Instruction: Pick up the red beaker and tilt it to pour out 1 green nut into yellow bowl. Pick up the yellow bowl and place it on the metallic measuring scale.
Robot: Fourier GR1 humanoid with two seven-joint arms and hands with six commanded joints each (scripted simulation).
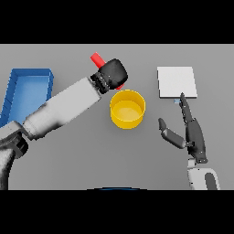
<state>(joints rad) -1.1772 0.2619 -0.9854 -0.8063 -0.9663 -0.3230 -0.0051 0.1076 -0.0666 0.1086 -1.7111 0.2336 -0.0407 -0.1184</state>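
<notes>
Beaker [96, 59]: red, tilted; held in the left hand, its one end sticking out up and to the left of the fist, a sliver of red also showing at the fist's lower right edge, just above the bowl's rim.
Left hand [112, 74]: dark, fingers curled tight round the beaker; back of the hand faces the view, so the contact under it is hidden.
Left arm [61, 107]: white and grey, running from the lower left up to the hand at a slant.
Bowl [127, 109]: yellow, round, upright on the table, directly below and slightly right of the left hand; its upper rim sits just beside the fist. Inside shows only yellow; no nut can be made out there.
Bin [25, 91]: blue, open-topped, well to the left of the left hand, partly covered by the left arm.
Right hand [188, 131]: dark, fingers straight and pointing up, thumb spread out to the left; holds nothing, well apart from the bowl on its right side.
Scale [177, 82]: pale square plate, just above the right hand; the fingertips reach its lower edge, whether touching cannot be told.
Table [82, 155]: grey, bearing bowl, bin and scale.
</notes>
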